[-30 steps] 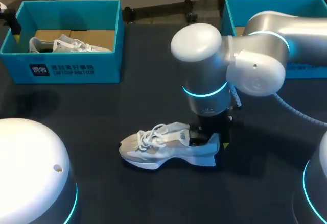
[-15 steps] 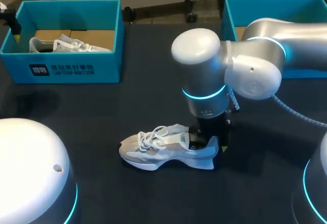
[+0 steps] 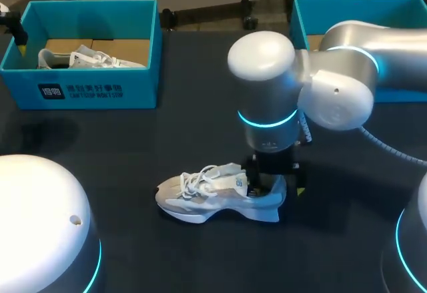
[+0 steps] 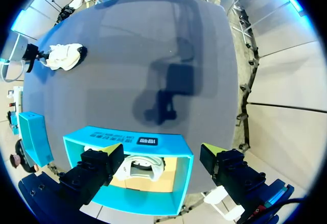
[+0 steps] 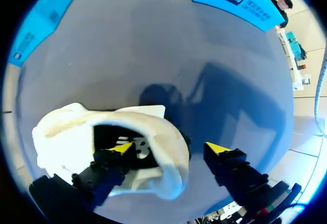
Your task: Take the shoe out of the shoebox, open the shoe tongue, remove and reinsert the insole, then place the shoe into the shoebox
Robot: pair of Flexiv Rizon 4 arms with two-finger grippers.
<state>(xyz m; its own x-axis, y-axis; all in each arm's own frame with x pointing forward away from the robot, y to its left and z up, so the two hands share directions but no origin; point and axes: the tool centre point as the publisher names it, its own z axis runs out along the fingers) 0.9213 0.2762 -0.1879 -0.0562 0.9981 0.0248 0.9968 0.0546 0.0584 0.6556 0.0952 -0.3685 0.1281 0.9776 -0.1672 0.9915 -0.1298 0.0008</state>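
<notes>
A white and grey shoe (image 3: 213, 194) lies on its sole on the dark table, toe toward my left. My right gripper (image 3: 275, 177) is at its heel, open. In the right wrist view the shoe's heel collar (image 5: 163, 132) stands between the spread fingers of the right gripper (image 5: 169, 151). One fingertip (image 5: 120, 148) is inside the shoe's opening and the other (image 5: 218, 148) hangs clear outside the heel. My left gripper (image 4: 161, 155) hovers open above the left blue shoebox (image 4: 176, 152), holding nothing. Far ahead of it the shoe (image 4: 64, 56) shows small.
The left shoebox (image 3: 87, 89) at the back left holds a second white shoe (image 3: 90, 58). Another blue shoebox (image 3: 400, 6) stands at the back right, partly hidden by my right arm. Both arm bases fill the near corners.
My right gripper was shut on the shoe's heel collar and has now spread its fingers, letting go. The shoe settled flat on the table. The left arm kept still.
</notes>
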